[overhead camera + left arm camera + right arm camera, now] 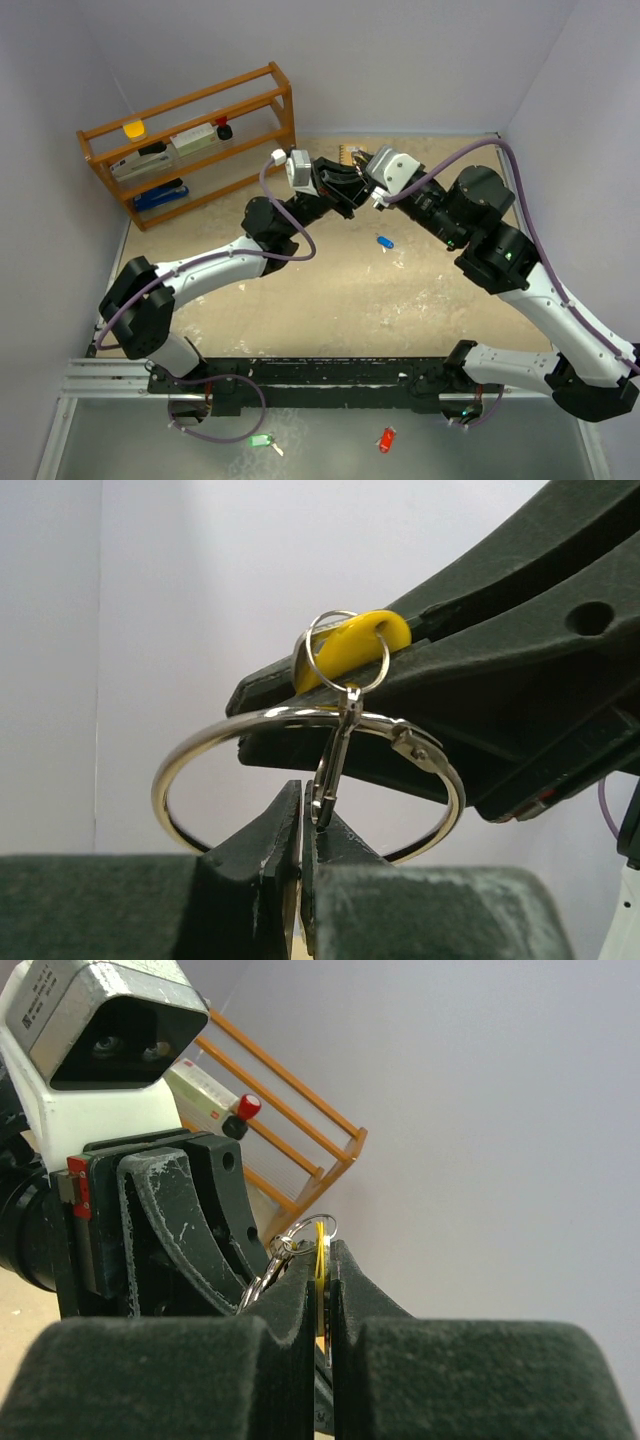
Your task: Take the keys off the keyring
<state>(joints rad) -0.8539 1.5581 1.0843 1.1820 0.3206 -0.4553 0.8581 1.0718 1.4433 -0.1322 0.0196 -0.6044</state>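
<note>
Right pincer (325, 1265) on yellow key (352, 643)

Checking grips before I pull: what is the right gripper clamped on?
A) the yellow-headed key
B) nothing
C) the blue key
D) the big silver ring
A: the right gripper is shut on the yellow-headed key, seen edge-on in its wrist view; the blue key lies on the table.

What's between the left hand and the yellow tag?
Left wrist view: a silver clip, pinched by the left hand, crosses the keyring and meets a small ring threaded through the yellow tag.
</note>
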